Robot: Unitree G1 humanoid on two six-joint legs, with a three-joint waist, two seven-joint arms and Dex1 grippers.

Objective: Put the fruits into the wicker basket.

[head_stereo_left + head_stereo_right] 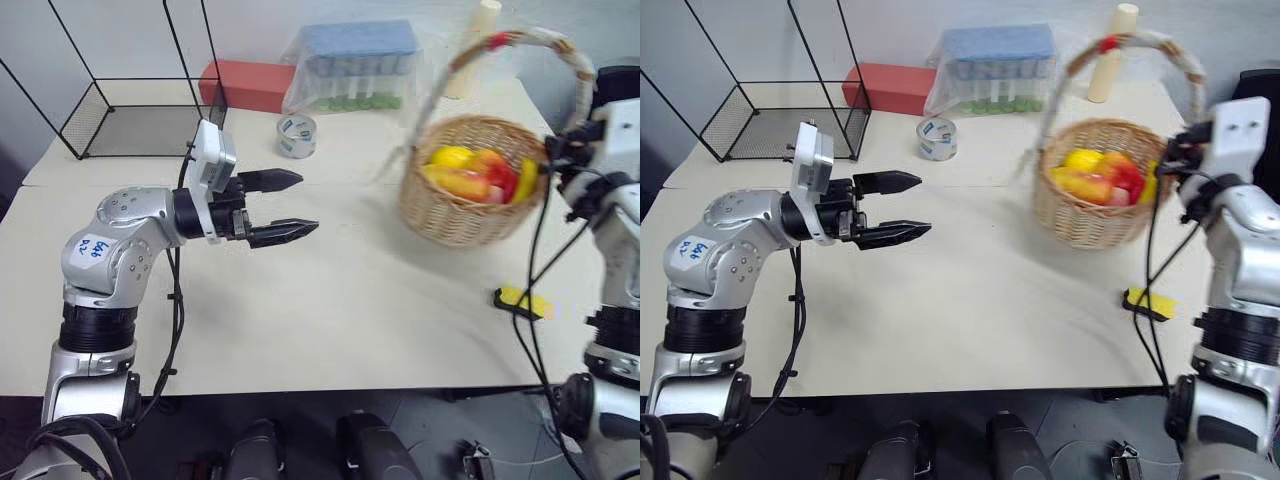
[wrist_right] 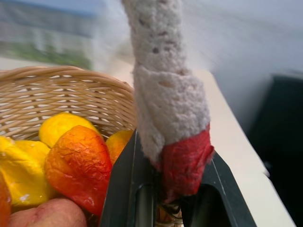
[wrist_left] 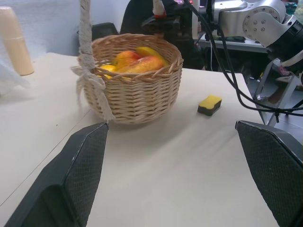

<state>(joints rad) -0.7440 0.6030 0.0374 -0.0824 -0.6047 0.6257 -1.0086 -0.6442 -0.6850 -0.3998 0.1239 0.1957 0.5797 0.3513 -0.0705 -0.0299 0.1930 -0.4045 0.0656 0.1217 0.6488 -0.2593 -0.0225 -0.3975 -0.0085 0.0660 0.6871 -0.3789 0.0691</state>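
Beige tabletop [image 1: 330,310], fruit-filled wicker basket [image 1: 465,215], right gripper [image 2: 163,189] pinching its seemingly blurred handle; left gripper [image 1: 290,206] spread.

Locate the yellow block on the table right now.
In the left eye view the yellow block lies on the table's right side, just below the wicker basket.

Silver-jointed arms with black cables, a blue-scribbled white sticker, and black-fingered left gripper [image 1: 300,206]
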